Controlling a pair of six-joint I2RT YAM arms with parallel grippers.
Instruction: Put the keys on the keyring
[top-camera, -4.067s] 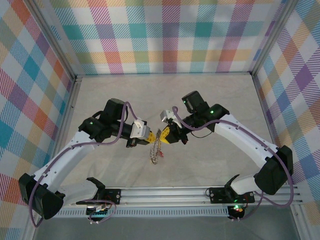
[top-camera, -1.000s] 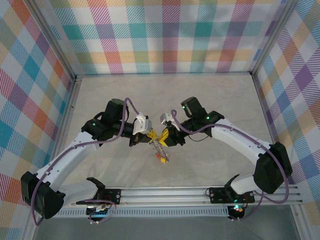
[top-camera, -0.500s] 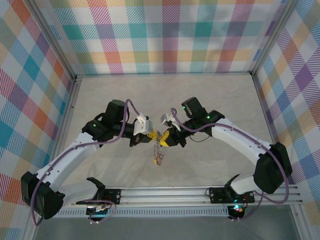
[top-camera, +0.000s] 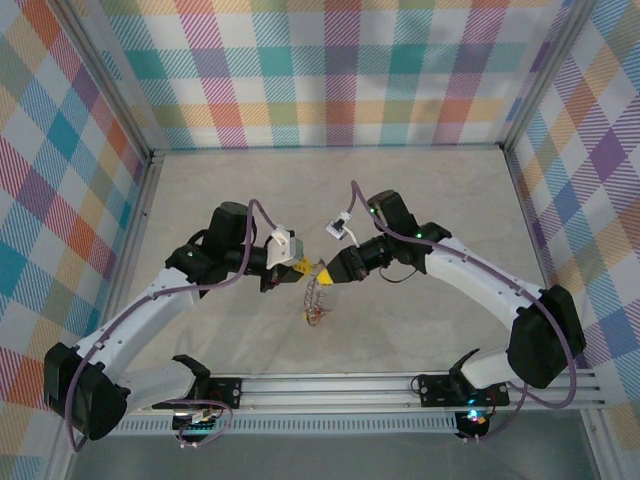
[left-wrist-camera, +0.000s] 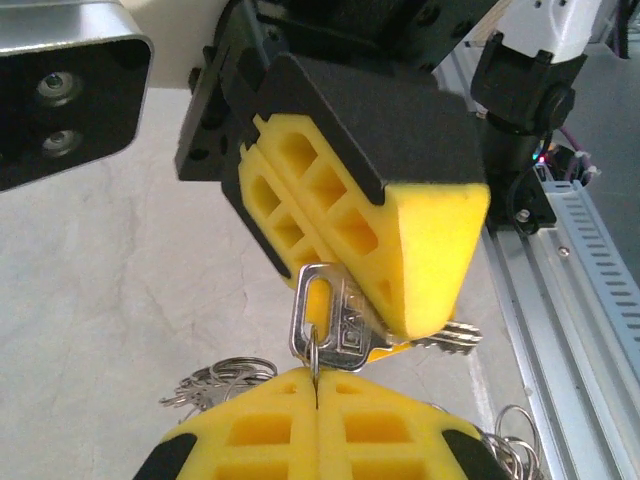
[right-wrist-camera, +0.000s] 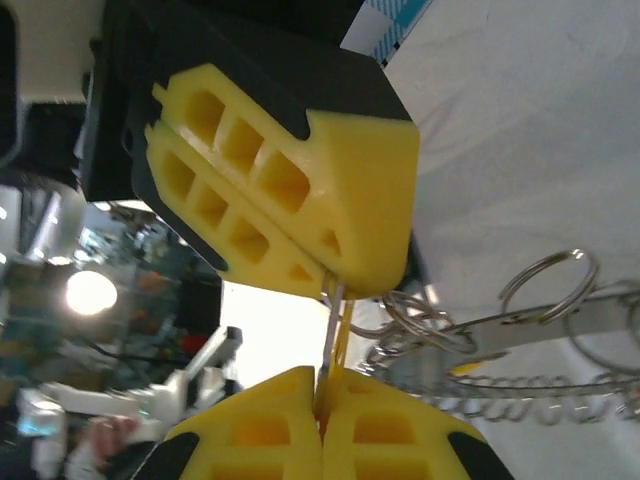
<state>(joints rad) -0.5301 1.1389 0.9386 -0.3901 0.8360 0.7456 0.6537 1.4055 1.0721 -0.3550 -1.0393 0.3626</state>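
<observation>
Both arms meet nose to nose above the middle of the worktop (top-camera: 420, 200). The left gripper (top-camera: 302, 267) has its jaws clenched on the thin wire of the keyring (top-camera: 316, 308), whose bunch dangles just below, and the right gripper (top-camera: 326, 272) has its jaws clamped on a silver key (left-wrist-camera: 330, 325). I'd say that key is only partway threaded, wire through its head slot, so sliding it fully on is still left. Versus half a second back, the right wrist has rolled over.
</observation>
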